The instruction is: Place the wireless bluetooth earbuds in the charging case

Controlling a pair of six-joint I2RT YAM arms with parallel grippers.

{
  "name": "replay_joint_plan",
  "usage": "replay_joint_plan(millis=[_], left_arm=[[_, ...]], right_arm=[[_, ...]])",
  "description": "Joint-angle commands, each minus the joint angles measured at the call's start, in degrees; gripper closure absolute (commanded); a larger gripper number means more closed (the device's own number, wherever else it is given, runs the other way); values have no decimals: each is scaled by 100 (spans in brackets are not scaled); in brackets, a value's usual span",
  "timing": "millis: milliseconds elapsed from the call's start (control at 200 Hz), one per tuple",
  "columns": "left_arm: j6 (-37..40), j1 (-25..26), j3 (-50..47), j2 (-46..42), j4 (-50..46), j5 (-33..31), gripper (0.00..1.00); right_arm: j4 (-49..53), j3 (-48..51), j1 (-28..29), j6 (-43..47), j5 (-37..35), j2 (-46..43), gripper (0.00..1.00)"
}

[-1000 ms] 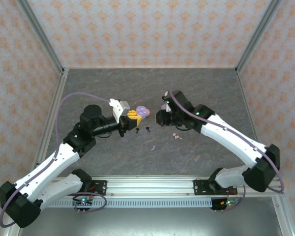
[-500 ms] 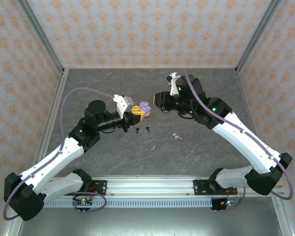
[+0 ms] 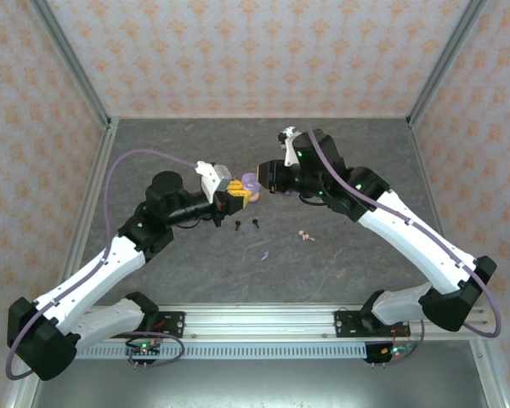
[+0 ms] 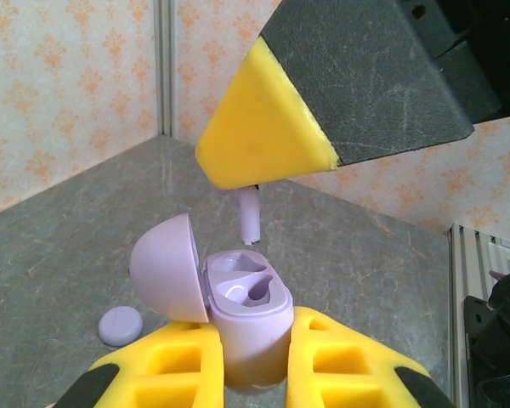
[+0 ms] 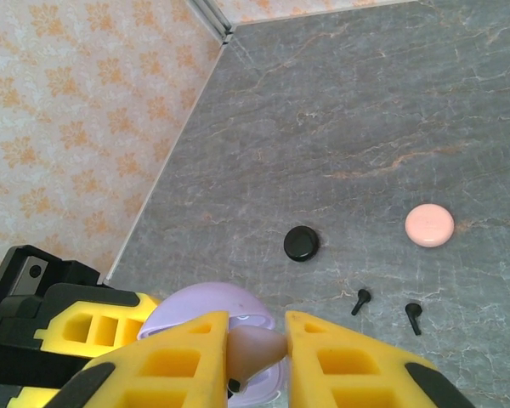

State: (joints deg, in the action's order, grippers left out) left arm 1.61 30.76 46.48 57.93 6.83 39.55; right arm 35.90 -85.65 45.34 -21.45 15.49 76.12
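Insertion step looks on: right claw (image 5: pixel 257 336) clamped on a lilac earbud (image 4: pixel 249 216), stem just past its tips, over the open charging case (image 4: pixel 248 319) the left claw (image 3: pixel 240 192) pinches, so next probably line up with a well and ease in.

Grey marbled tabletop (image 3: pixel 340 153) carried two black earbuds (image 3: pixel 238 224) side by side near the middle. Pink earbuds (image 3: pixel 305 235) lay to their right, and one lilac earbud (image 3: pixel 263 254) nearer the front edge. Black round case (image 5: pixel 301 244) and pink round case (image 5: pixel 429 225) lay flat, well apart. Small lilac disc (image 4: pixel 119 325) lay flat too.
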Motion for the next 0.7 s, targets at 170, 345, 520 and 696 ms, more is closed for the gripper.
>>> replay_joint_plan(millis=[170, 345, 520, 696], left_arm=[[140, 43, 232, 42, 105, -61, 100], [143, 36, 247, 50, 68, -87, 100], [138, 43, 261, 72, 82, -129, 100], [147, 36, 274, 95, 77, -147, 100]], right_arm=[[-150, -4, 36, -81, 137, 110, 79], [-57, 38, 49, -102, 235, 112, 79], [33, 46, 132, -92, 288, 119, 79], [132, 60, 142, -103, 327, 121, 79]])
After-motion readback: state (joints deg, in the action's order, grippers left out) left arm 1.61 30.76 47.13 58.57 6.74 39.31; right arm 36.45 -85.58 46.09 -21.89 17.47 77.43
